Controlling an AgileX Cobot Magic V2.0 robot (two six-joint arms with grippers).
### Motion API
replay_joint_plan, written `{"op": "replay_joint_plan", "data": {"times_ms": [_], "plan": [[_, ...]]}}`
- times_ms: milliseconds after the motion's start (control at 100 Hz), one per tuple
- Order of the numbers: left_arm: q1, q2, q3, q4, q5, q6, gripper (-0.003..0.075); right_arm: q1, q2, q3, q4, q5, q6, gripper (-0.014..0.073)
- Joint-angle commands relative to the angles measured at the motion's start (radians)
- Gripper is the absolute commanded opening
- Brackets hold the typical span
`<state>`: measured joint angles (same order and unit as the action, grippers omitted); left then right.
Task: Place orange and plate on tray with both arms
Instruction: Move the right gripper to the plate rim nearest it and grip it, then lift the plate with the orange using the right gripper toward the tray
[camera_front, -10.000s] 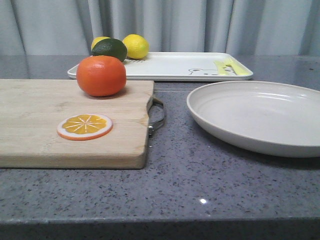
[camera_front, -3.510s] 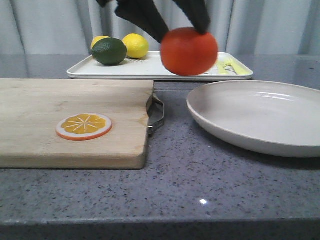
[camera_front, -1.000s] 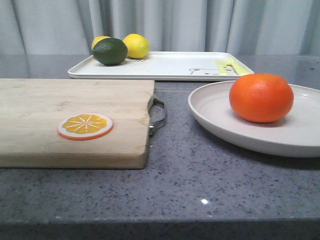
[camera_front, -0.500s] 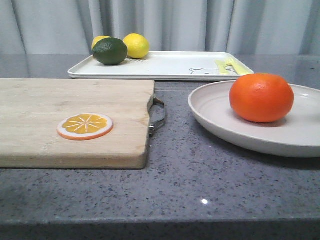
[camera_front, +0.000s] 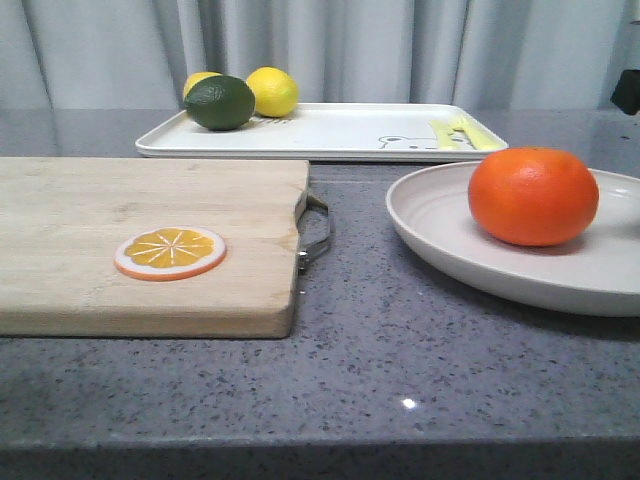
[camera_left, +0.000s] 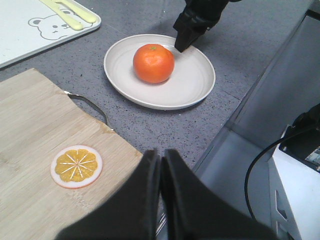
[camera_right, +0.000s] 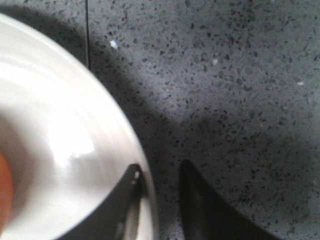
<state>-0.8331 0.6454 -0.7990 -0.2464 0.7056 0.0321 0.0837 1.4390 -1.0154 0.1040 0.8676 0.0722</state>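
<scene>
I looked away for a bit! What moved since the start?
The orange left the cutting board; the left arm carried it onto the plate and let go. The plate just shifted slightly right, with the right gripper at its rim. Tray, lemons, slice stayed.

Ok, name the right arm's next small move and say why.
Probably close the right gripper on the plate rim: one finger sits inside the rim, the other outside on the counter, a gap between. The orange already rests on the plate, off the tray.
</scene>
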Motion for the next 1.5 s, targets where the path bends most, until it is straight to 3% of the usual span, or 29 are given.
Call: {"op": "replay_joint_plan", "data": {"times_ms": [0,140,410,820,1020,1490], "plan": [[0.001,-0.001,-0.025,-0.012,-0.081,-0.007,-0.0020,-0.001,-0.025,-0.031,-0.009,-0.023,-0.013,0.0076],[0.001,-0.001,-0.025,-0.012,-0.081,-0.007,-0.0020,-0.001,-0.025,-0.031,-0.009,-0.021,-0.013,-0.0074],[0.001,-0.001,-0.025,-0.012,-0.081,-0.007,-0.0020,-0.005,-0.025,-0.035,0.038,-0.013,-0.013,-0.0067],[0.001,-0.001,-0.025,-0.013,-0.081,-0.007,-0.0020,-0.005,-0.059,-0.102,0.335,-0.082,-0.101,-0.0067],[0.001,-0.001,-0.025,-0.015,-0.081,-0.007,-0.0020,-0.005,0.006,-0.277,0.359,-0.060,-0.115,-0.0067],[0.001,-0.001,-0.025,-0.017,-0.081,-0.007,-0.0020,0.048,0.436,-0.888,0.367,0.078,-0.107,-0.0067]]}}
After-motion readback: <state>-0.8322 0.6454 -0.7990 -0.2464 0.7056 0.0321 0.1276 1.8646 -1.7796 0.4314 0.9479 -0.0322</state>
